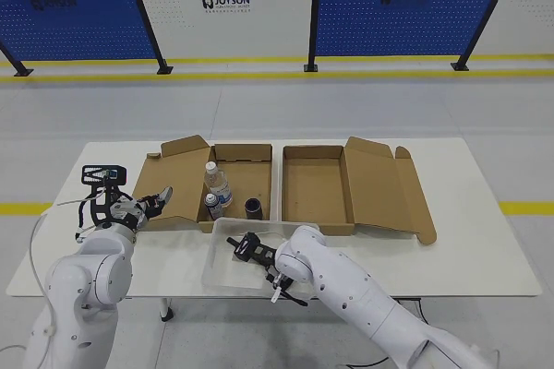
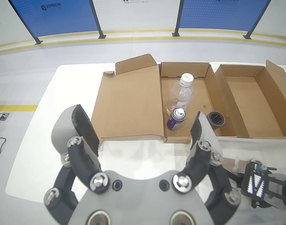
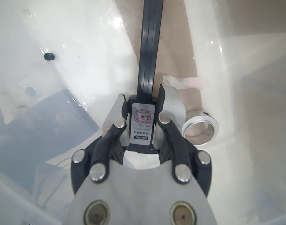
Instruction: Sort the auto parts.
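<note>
Partly sorted — bottle (image 1: pixel 218 183), can (image 1: pixel 212 205), cap (image 1: pixel 253 208) in left box (image 1: pixel 255 175); right gripper (image 3: pixel 143 97) clamps black strip (image 3: pixel 150 36) in tub (image 3: pixel 86 36), ring (image 3: pixel 214 127) unsorted; left gripper (image 2: pixel 140 127) wide open, empty

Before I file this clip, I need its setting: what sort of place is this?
Probably a robot demo or test hall: blue partition panels on stands, a yellow floor line, and one white table with open cardboard boxes.
</note>
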You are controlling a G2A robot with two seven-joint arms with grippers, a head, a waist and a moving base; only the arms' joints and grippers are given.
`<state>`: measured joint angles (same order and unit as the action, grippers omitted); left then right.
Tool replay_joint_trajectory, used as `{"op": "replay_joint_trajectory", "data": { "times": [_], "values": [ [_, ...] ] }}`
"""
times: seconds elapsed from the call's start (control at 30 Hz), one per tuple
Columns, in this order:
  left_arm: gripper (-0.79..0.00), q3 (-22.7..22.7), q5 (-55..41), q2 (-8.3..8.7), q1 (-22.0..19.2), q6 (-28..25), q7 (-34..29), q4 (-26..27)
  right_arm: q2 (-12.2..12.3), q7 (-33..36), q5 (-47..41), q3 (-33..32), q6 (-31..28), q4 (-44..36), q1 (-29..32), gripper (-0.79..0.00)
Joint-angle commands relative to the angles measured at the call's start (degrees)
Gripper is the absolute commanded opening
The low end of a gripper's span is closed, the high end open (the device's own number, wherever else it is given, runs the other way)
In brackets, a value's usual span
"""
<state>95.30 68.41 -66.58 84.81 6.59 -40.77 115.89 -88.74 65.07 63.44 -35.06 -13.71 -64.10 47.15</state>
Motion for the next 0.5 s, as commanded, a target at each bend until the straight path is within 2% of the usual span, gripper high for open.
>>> {"op": "replay_joint_trajectory", "data": {
  "times": [0.0,0.47],
  "values": [
    [0.000,0.0,0.0,0.00,0.0,0.0,0.0,0.0,0.0,0.0,0.0,-0.5,0.4,-0.7,-0.1,-0.785],
    [0.000,0.0,0.0,0.00,0.0,0.0,0.0,0.0,2.2,1.9,1.5,-6.0,5.6,-11.2,5.4,-0.785]
  ]
}}
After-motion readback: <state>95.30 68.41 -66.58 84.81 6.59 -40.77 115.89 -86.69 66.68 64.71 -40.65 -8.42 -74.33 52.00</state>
